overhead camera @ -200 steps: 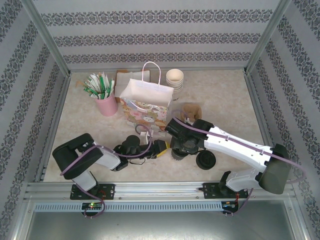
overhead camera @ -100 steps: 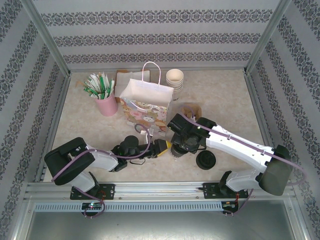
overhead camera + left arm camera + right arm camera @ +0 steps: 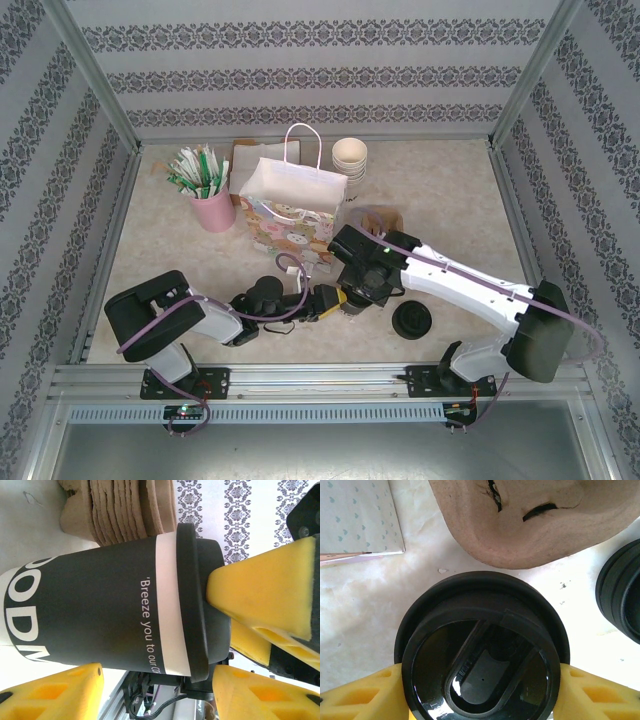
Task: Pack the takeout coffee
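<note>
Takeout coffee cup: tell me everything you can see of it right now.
The takeout coffee cup looks like paper, printed dark with white lettering, and has a white band just under its round black plastic lid, which sits fully on. It appears upright on the pale table, close to the brown pulp carriers. The right gripper holds the lid by its sides, its yellow fingers pressed against the rim.

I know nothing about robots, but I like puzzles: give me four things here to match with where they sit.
Things: 1 takeout coffee; 2 pink cup; 3 loose black lids; 4 stack of lidless cups.
Places: A behind the paper bag, right end; B between the right fingers; C far left, at the back; D near edge, right of the coffee.
Pairs: 1-B, 2-C, 3-D, 4-A.
</note>
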Controlling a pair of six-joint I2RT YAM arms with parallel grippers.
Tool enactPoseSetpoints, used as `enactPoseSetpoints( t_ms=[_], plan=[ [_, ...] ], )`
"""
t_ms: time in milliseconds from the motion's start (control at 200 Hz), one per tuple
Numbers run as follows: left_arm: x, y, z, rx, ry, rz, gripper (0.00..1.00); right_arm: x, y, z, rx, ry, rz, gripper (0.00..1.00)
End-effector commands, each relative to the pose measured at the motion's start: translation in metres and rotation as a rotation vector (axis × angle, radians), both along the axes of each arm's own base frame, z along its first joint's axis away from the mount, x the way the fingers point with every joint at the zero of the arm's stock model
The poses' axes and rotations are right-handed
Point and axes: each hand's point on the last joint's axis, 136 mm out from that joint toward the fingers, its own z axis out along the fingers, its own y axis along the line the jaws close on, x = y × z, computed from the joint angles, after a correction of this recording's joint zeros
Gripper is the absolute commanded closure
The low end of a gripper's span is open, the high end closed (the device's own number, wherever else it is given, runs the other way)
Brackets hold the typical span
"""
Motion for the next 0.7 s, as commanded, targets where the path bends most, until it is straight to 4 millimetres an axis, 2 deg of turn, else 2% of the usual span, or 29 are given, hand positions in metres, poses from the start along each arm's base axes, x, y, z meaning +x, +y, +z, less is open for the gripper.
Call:
enactPoseSetpoints(
  t_ms=[0, 135, 355, 694],
  plan=[
    [0.001, -0.003, 0.012, -0.044, -0.04, 0.008, 0.39, -0.003, -0.002, -0.002, -0.021, 0.034, -0.011, 0.37],
    [0.004, -0.003, 0.012, -0.046, -0.047, 0.021, 0.39, -0.002, 0.0, 0.002, -0.035, 0.03, -0.001, 0.37],
    [0.008, 0.003, -0.007, 0.006, -0.028, 0.065, 0.42, -0.002, 0.002, 0.003, -0.043, 0.027, 0.001, 0.36],
    [0.002, 0.029, -0.067, 0.149, 0.055, 0.126, 0.47, 0.0, 0.012, 0.004, -0.025, 0.022, 0.011, 0.36]
  ],
)
